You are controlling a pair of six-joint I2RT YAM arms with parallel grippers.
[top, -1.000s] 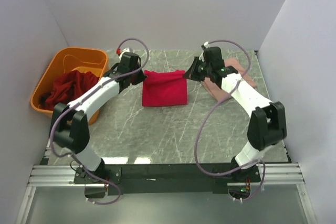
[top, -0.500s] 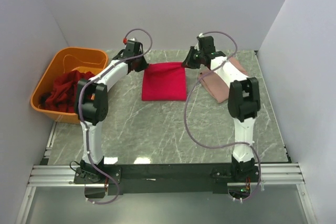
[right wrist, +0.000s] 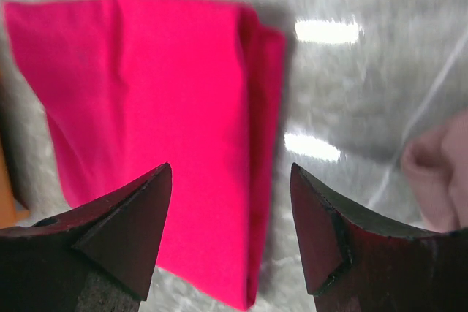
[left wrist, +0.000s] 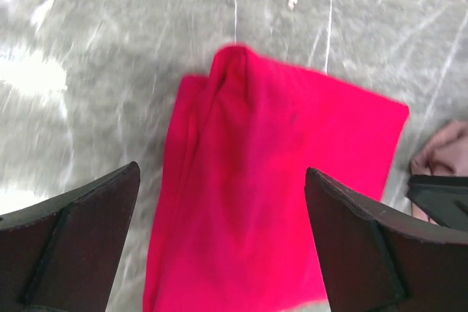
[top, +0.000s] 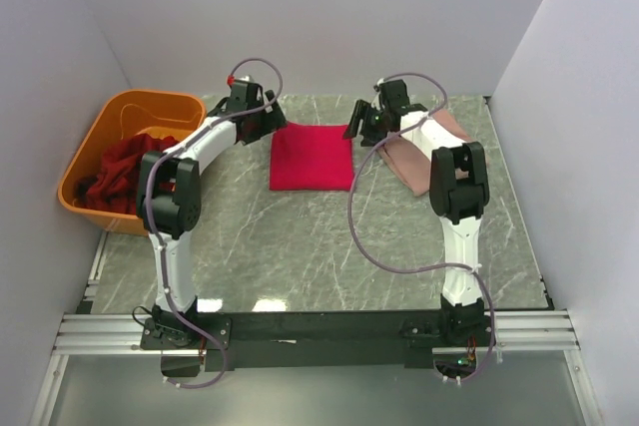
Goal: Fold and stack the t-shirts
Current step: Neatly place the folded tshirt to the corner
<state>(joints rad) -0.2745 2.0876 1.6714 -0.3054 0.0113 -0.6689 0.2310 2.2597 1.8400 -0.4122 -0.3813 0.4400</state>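
Your left gripper [top: 272,119] hangs over the far left corner of the crimson shirt [top: 312,159]. Its fingers [left wrist: 80,231] are spread wide with nothing between them. The left arm [top: 172,197] rises from its base with its elbow left of the shirt. Its forearm slants in toward that corner, and the wrist is tipped so its camera looks down on the cloth.

Your right gripper [top: 355,125] sits at the shirt's far right corner, fingers also apart and pinching nothing. The right arm [top: 457,207] stands tall to the right of the shirt, and its forearm reaches back toward that corner.

The crimson shirt lies folded in a flat rectangle on the table [top: 300,246]. The salmon shirt [top: 402,165] lies folded just right of it, partly under the right forearm. The maroon shirts [top: 115,172] are heaped in the tub [top: 120,105], well left of the crimson shirt.
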